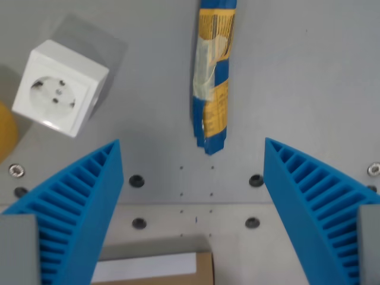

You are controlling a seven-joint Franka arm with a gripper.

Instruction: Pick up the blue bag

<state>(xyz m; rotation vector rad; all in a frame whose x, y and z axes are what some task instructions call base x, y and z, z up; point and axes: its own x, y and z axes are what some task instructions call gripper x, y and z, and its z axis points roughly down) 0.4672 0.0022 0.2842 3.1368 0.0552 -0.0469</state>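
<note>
The blue bag (pixel 212 77), blue and yellow with a clear window, lies on the grey table and runs from the top edge down to the middle of the wrist view. My gripper (pixel 194 151) is open above the table. Its blue ribbed fingers (pixel 83 202) stand wide apart at the wrist view's lower left and lower right. The bag's lower end sits between the fingertips and slightly beyond them. Nothing is held.
A white socket cube (pixel 59 86) stands at the wrist view's upper left. A yellow object (pixel 6 127) shows at the left edge. A brown cardboard piece with a white label (pixel 154 267) lies at the bottom. Bolt holes (pixel 136 180) dot the grey table.
</note>
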